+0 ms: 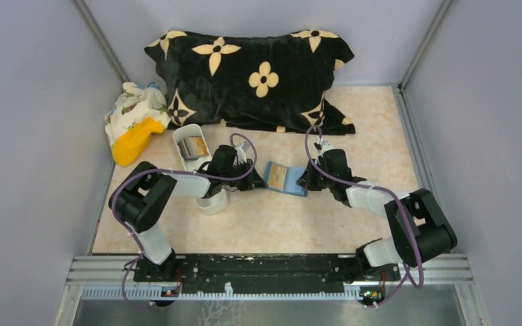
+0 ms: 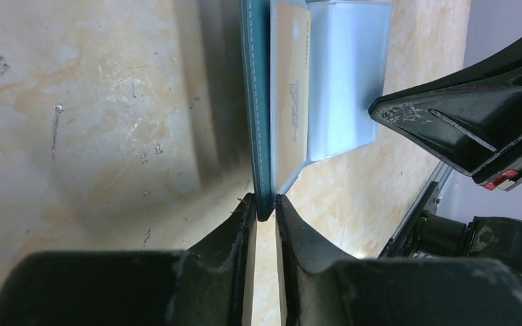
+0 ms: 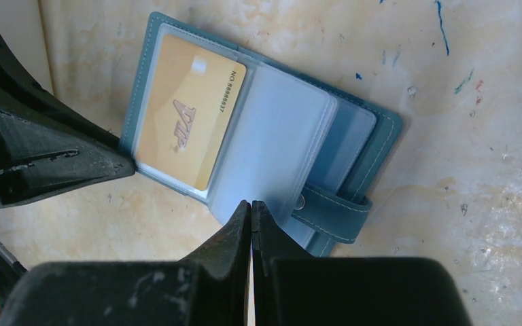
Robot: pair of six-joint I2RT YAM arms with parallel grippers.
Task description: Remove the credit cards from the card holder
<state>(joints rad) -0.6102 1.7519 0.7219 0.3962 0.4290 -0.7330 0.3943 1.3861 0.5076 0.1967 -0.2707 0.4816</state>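
Beige marbled table (image 1: pixel 258 227), grey walls, black flowered pillow (image 1: pixel 245 75) at the back. The holder (image 1: pixel 287 178) was open and held at a tilt mid-table, between your two arms. Your left pincer (image 2: pixel 266 206) was clenched on the holder's left edge, teal cover between the tips. Your right pincer (image 3: pixel 251 207) was clenched tight, tips at the near edge of the clear sleeve (image 3: pixel 279 142); couldn't tell whether it pinched the sleeve. The tan card (image 3: pixel 187 129) sat in the holder's left half, behind plastic. The tab (image 3: pixel 333 212) lay unfastened off the right half, just beside your right pincer. The white tray (image 1: pixel 179 139) stood left of the holder, partly under your left arm, with a few cards (image 1: pixel 194 146) at its far end. Yellow thing (image 1: pixel 134 141) and flowered cloth (image 1: pixel 132 105) lay far left.
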